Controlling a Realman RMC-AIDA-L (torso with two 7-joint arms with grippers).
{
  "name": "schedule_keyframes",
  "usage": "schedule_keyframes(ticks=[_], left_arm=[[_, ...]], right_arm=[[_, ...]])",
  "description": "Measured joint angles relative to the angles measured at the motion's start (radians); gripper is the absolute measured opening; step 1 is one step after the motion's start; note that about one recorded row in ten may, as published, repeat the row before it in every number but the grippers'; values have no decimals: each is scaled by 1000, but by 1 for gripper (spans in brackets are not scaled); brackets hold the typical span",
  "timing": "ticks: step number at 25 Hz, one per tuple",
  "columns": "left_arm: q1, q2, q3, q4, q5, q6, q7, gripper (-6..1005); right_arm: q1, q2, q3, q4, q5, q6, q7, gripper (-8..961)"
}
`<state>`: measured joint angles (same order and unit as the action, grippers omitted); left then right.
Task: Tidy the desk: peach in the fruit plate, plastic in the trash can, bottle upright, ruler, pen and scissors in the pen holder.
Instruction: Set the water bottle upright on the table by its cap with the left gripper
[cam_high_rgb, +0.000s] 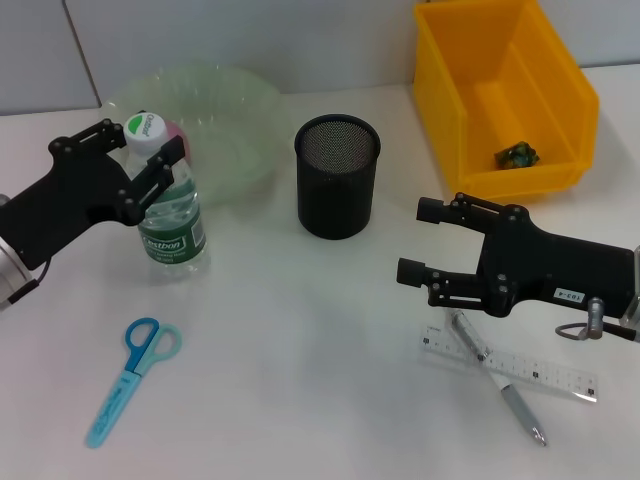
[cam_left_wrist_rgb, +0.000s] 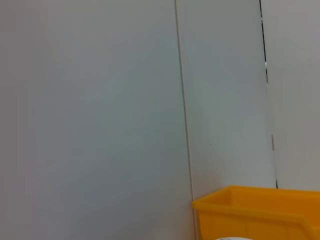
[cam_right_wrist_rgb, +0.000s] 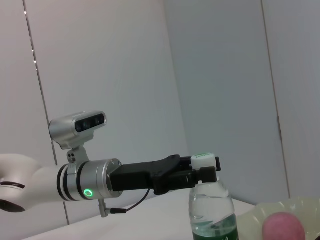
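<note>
The bottle (cam_high_rgb: 171, 218) stands upright at the left, clear with a green label and a white cap. My left gripper (cam_high_rgb: 133, 152) is shut on its neck, which the right wrist view confirms: the left gripper (cam_right_wrist_rgb: 202, 175) grips the bottle (cam_right_wrist_rgb: 212, 212) just under the cap. The pink peach (cam_high_rgb: 178, 131) lies in the pale green fruit plate (cam_high_rgb: 235, 105) behind the bottle. The blue scissors (cam_high_rgb: 133, 385) lie at the front left. My right gripper (cam_high_rgb: 420, 241) hovers open above the clear ruler (cam_high_rgb: 520, 365) and the silver pen (cam_high_rgb: 497, 380). The black mesh pen holder (cam_high_rgb: 337, 176) stands mid-table.
The yellow trash can (cam_high_rgb: 505, 95) stands at the back right with a green plastic scrap (cam_high_rgb: 517, 154) inside; its rim (cam_left_wrist_rgb: 260, 210) shows in the left wrist view. Open white tabletop lies between the scissors and the ruler.
</note>
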<state>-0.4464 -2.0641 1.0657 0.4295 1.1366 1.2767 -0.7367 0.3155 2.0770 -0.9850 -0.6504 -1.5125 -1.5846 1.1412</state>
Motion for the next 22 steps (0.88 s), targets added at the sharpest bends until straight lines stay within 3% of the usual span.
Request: schedule_keyframes(ticks=[22], left_arm=[[-15, -5, 13, -50, 1, -1, 43, 443]], right_arm=[[-5, 0, -1, 3, 0, -2, -4, 833]])
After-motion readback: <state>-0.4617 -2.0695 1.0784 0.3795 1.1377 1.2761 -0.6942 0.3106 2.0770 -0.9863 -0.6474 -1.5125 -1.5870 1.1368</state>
